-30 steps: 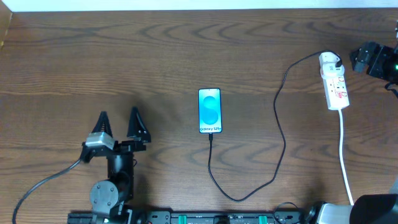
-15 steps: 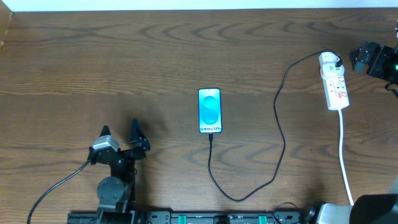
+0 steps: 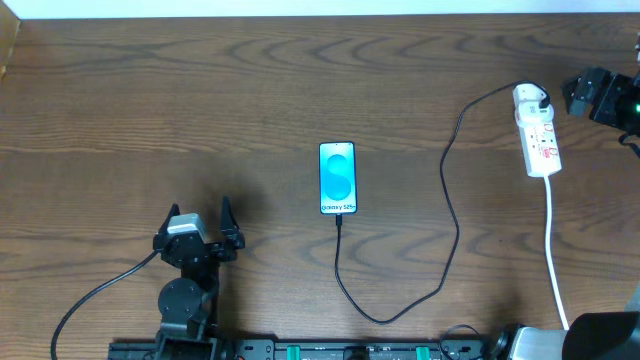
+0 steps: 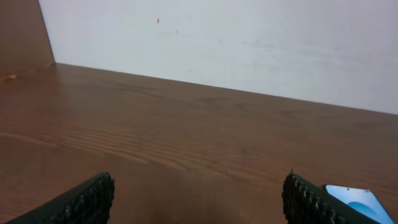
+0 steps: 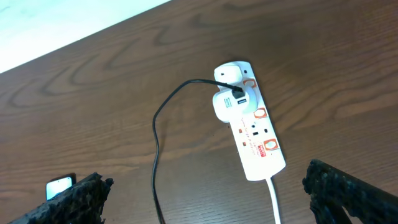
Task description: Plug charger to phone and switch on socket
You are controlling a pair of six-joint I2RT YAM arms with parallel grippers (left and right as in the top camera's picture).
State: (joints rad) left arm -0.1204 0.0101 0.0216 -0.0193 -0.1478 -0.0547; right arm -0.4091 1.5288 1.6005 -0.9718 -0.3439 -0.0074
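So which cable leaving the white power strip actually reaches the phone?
The thin black cable: it loops from the white power strip to the near edge of the blue-screened smartphone. The white lead runs straight toward the robot's side instead.

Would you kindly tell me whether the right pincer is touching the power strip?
Apart. The right wrist view shows the power strip lying ahead of the open right pincer, with bare table visible between them on both sides.
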